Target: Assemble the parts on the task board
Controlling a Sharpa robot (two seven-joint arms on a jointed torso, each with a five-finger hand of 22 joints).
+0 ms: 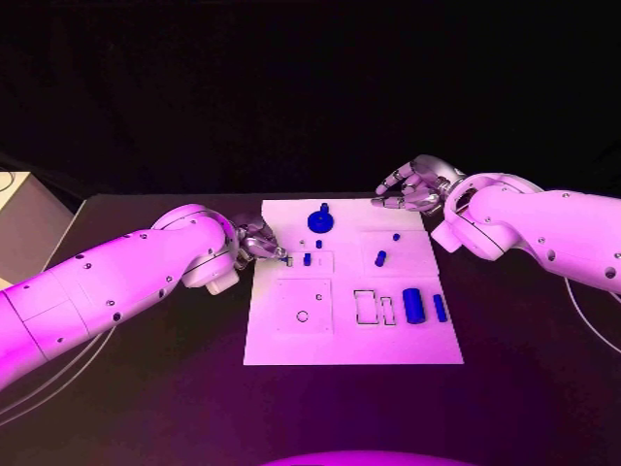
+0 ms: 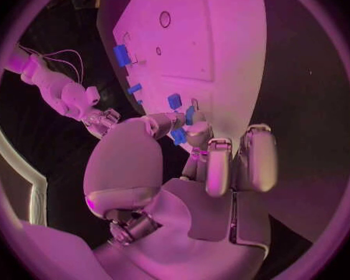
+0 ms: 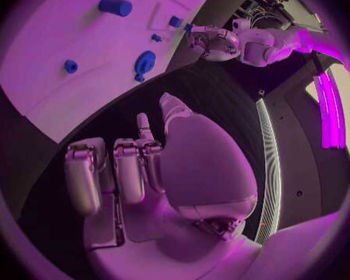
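I am watching my left hand (image 1: 259, 240) reaching in at the left edge of the white task board (image 1: 350, 335), its fingertips (image 2: 192, 132) pinching a small blue part (image 2: 179, 136) just above the board's surface. Other small blue parts are standing beside it near that edge: one short peg (image 1: 308, 259) and a smaller one (image 1: 319, 244).

My right hand (image 1: 411, 187) is hovering just past the far right corner of the board, over the black table (image 1: 143, 408). In the right wrist view its fingers (image 3: 128, 168) are curling inward around nothing.

On the board, a round blue knob-like part (image 1: 320, 221) is sitting near the far edge, at its middle. A small blue peg (image 1: 380, 258) and a tiny blue stud (image 1: 396, 236) are standing toward the right side. Nearer the right edge, a large blue cylinder (image 1: 414, 305) is lying beside a thin blue bar (image 1: 440, 308), with two empty outlined slots (image 1: 375, 307) just left of them. A small round hole (image 1: 303, 316) is showing in the left near quarter.
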